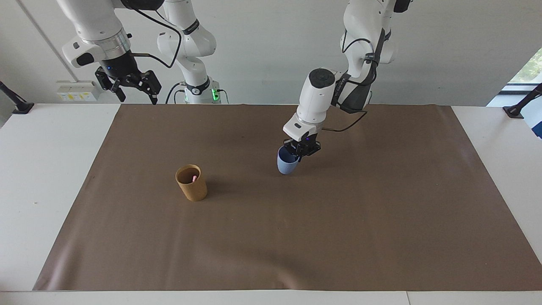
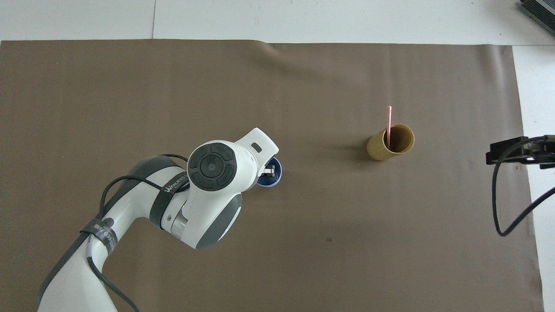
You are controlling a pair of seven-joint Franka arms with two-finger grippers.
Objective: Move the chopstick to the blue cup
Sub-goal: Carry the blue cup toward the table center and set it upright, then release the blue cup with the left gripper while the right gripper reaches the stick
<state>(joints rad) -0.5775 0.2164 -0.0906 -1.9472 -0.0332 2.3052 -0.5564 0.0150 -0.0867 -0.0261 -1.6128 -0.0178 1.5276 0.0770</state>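
Note:
My left gripper (image 1: 299, 152) is shut on the rim of the blue cup (image 1: 287, 165), one finger inside it, and holds it slightly tilted low over the middle of the brown mat. From overhead, the left arm's wrist covers part of the blue cup (image 2: 275, 177) and the left gripper (image 2: 269, 171). The chopstick (image 2: 389, 125) stands in the tan-brown cup (image 2: 380, 151), toward the right arm's end of the table. In the facing view only the chopstick's pink tip (image 1: 194, 178) shows inside the tan cup (image 1: 192, 188). My right gripper (image 1: 136, 98) waits open, high over the mat's edge.
A brown mat (image 1: 338, 237) covers most of the white table (image 1: 38, 178). A black cable (image 2: 498, 208) loops beside the right wrist at the mat's edge.

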